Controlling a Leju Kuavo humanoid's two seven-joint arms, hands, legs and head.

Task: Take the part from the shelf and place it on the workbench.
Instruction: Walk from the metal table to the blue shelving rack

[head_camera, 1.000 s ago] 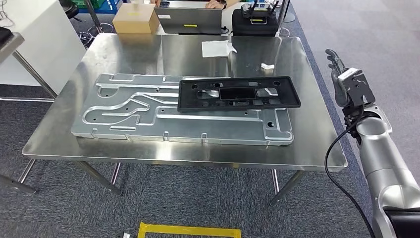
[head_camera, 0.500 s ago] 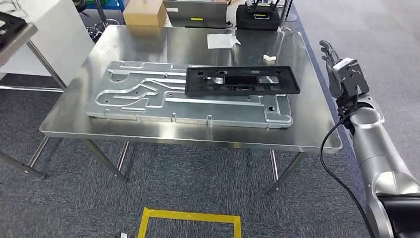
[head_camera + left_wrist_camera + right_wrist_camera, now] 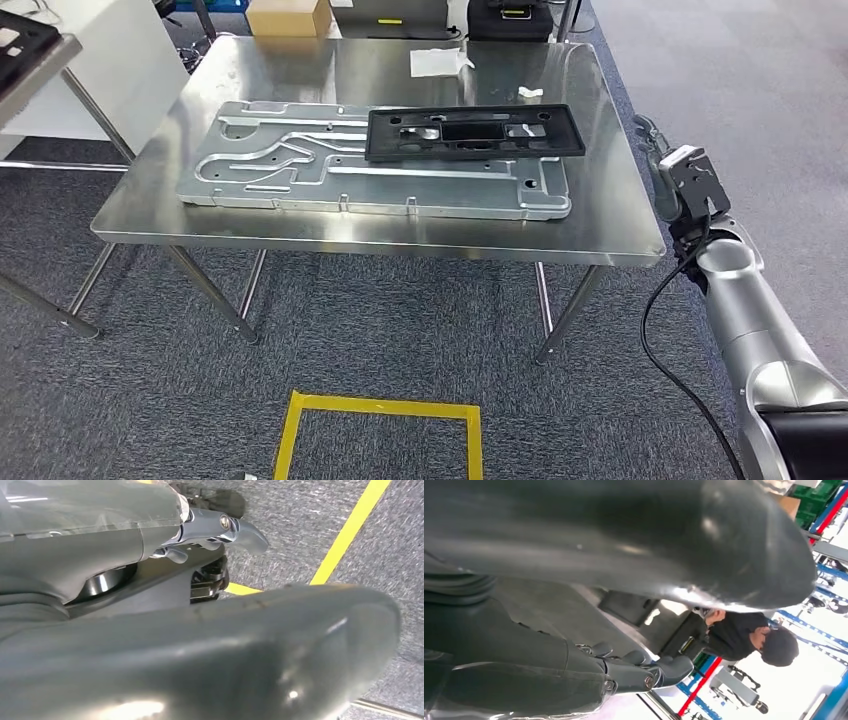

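the black plastic part (image 3: 475,134) is lying flat on the metal plate (image 3: 300,170) on the worktop (image 3: 610,215); it looks light, stiff, best gripped by its long edges. the right robot hand (image 3: 668,170) is hanging beside the worktop, open and holding nothing; i cannot tell the left robot hand's (image 3: 210,530) state

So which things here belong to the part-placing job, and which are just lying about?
Job:
black part, lying on the metal plate
workbench
right hand, holding nothing, beside the bench
left hand, holding nothing

Lying about:
cardboard box
white paper
small white scrap
yellow floor tape
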